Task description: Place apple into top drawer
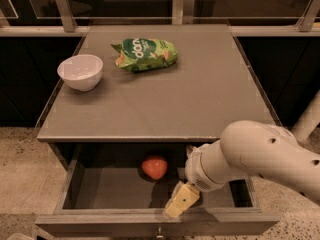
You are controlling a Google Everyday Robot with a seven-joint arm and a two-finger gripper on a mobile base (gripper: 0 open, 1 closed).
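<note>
The apple [154,167], red-orange, rests on the floor of the open top drawer [95,218], near the middle and towards the back. The drawer is pulled out below the tabletop, and its small metal knob [159,232] shows at the front panel. My gripper [184,180] is inside the drawer just right of the apple, apart from it, open and holding nothing. One yellowish fingertip [182,200] points down at the drawer's front edge. My white arm [265,154] reaches in from the right.
On the grey tabletop [190,99] a white bowl [80,71] stands at the left and a green snack bag [146,54] lies at the back middle. A railing with posts [182,4] runs behind the table. Speckled floor lies on both sides.
</note>
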